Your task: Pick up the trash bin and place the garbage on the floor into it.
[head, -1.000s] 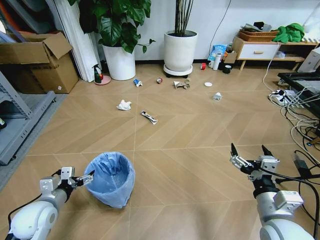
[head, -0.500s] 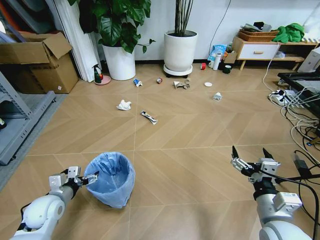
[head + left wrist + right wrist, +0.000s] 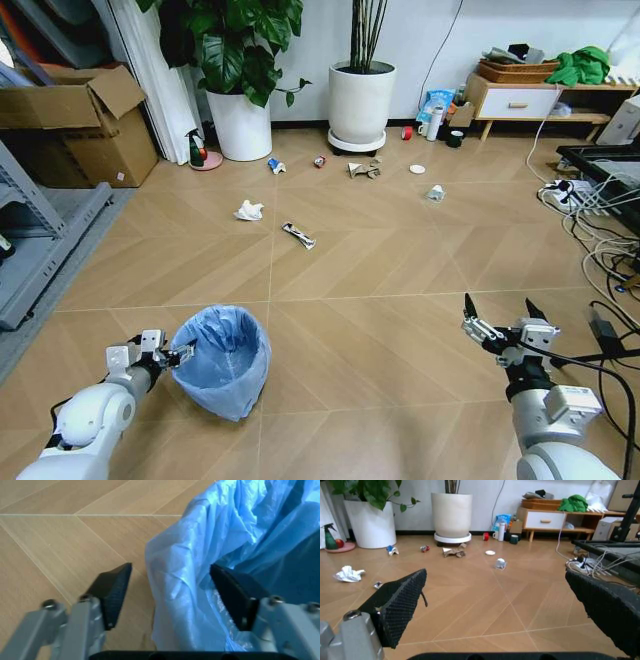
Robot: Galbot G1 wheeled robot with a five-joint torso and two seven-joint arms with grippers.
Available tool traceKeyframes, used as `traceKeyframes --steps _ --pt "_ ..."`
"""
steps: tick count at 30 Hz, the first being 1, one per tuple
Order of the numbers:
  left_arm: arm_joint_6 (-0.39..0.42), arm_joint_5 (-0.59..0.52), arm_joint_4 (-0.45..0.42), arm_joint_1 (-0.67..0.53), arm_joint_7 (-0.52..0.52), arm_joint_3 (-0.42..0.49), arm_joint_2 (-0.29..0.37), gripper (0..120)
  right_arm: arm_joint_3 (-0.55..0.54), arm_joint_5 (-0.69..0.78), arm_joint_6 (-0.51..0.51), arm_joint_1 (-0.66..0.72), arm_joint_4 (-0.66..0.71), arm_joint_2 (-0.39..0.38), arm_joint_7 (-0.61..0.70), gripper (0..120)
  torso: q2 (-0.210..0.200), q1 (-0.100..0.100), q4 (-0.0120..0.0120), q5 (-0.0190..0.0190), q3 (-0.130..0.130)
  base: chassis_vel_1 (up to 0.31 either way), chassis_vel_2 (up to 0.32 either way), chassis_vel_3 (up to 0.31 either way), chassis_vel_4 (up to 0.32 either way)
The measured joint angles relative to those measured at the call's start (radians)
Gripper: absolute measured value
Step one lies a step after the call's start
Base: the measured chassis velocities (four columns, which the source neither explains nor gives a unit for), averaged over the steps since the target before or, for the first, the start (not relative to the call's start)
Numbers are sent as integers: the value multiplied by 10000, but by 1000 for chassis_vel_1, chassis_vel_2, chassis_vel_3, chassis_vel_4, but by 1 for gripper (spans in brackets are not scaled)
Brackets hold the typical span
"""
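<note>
At the trash bin (image 3: 222, 360) rim, my left claw (image 3: 170, 592) straddles wide.
Thin liner could slip when I pinch (right claw (image 3: 503, 322) idles wide).

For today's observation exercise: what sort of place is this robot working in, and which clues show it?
Probably an office or lab corner: potted plants in white planters, an open cardboard box beside metal shelving, and tangled cables across the wood-look floor.

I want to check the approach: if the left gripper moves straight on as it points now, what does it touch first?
The trash bin: the open left gripper already straddles its bag-covered rim, so the rim would probably meet the palm first.
</note>
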Motion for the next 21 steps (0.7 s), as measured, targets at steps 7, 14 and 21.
traceKeyframes --steps 7,14,21 --pt "35 12 -131 119 -15 29 28 36 -17 11 33 74 -64 -6 25 100 0 0 -1 -1 1 0 0 0 0" --pt "61 120 -382 375 -37 -84 52 9 -25 14 110 85 -174 -14 29 100 -1 1 -1 -10 3 0 0 0 0" --pt "68 260 -816 601 -42 -294 61 0 -77 30 93 187 -212 -51 31 100 -1 1 -3 0 4 0 0 0 0"
